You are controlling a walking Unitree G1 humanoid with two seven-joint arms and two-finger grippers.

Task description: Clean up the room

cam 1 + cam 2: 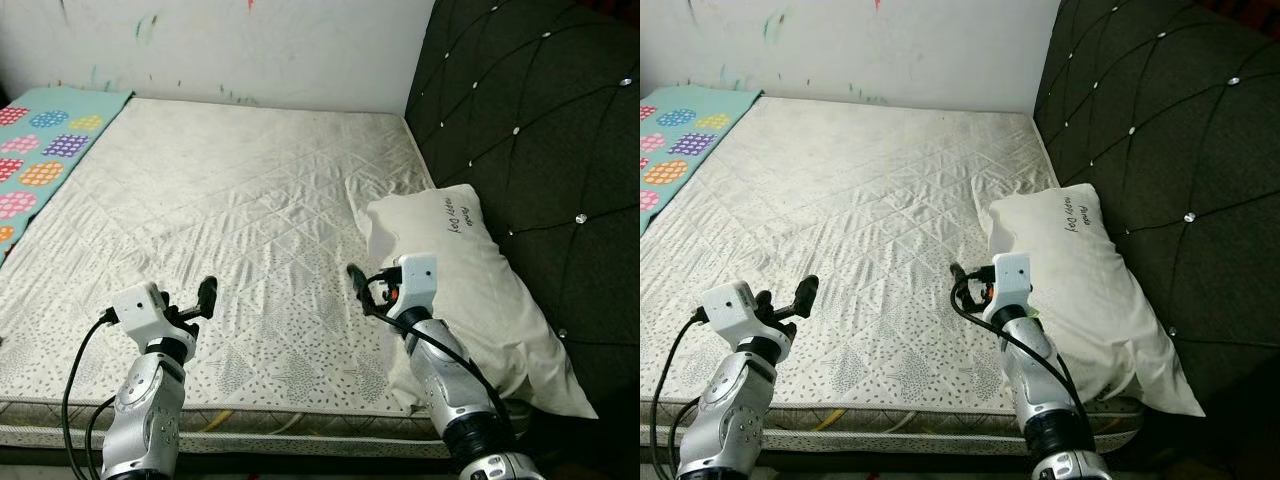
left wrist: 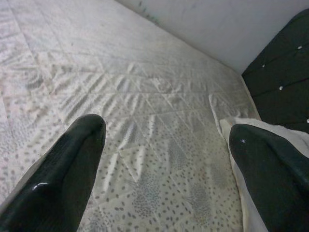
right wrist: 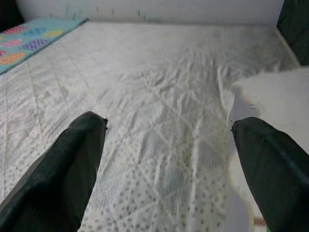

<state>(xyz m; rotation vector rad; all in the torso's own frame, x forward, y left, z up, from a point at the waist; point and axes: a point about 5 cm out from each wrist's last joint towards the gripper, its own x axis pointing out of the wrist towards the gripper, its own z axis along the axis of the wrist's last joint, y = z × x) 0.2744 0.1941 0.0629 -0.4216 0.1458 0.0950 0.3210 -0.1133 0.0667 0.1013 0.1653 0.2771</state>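
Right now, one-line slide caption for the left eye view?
Both claws, left and right, held open over a bare quilted mattress, white pillow against black tufted headboard.

one pillow [image 1: 480, 290], one mattress [image 1: 230, 220], one mat [image 1: 40, 150].

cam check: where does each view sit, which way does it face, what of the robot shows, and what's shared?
Left eye view: head, looking forward and down at the mattress, pillow and headboard; both arms, left gripper, right gripper.
Right eye view: head stereo pair, same scene and arms.
Left wrist view: on the left wrist, along its open fingers across the mattress toward the wall.
Right wrist view: on the right wrist, along its open fingers, same direction.
Shared: all four show mattress and pillow.
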